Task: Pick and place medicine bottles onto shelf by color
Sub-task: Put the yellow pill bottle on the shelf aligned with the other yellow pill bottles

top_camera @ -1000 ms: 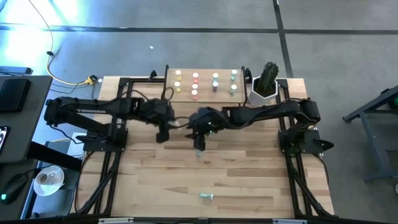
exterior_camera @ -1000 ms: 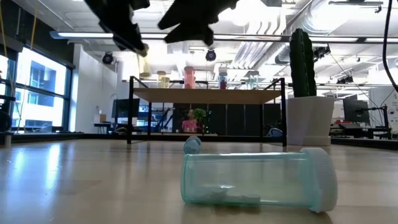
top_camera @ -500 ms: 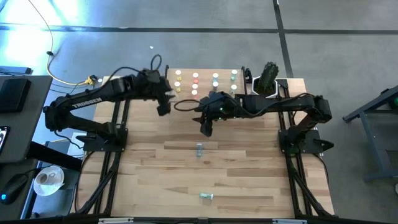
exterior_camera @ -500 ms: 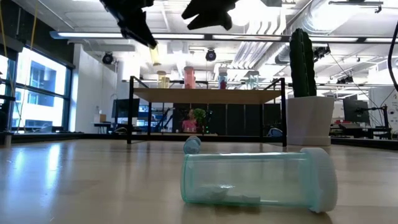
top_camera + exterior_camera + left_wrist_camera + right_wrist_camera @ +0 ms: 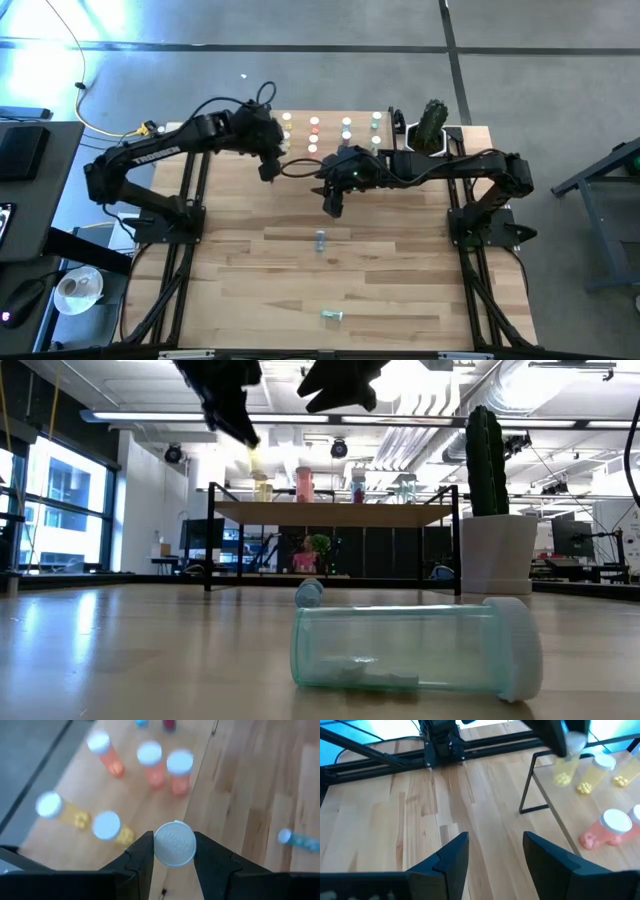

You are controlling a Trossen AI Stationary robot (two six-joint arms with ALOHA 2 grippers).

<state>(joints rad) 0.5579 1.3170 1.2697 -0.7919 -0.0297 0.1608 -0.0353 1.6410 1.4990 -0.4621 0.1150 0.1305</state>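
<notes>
Fingers of the left gripper (image 5: 173, 851) are clamped on a yellow bottle (image 5: 174, 843) just beside the shelf (image 5: 330, 158); the right gripper (image 5: 491, 851) is held spread, empty, above the table (image 5: 400, 270).

The high view looks straight down on the whole table (image 5: 400, 260). The low view sits at tabletop height, facing level toward the shelf (image 5: 335, 513), which both wrist views, up close, share.

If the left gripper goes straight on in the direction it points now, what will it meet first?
Probably the shelf. The left gripper, shut on a yellow bottle, points down at the bare board beside two standing yellow bottles, near the shelf's edge. Depth is unclear, so the held bottle's base would likely touch first.
</notes>
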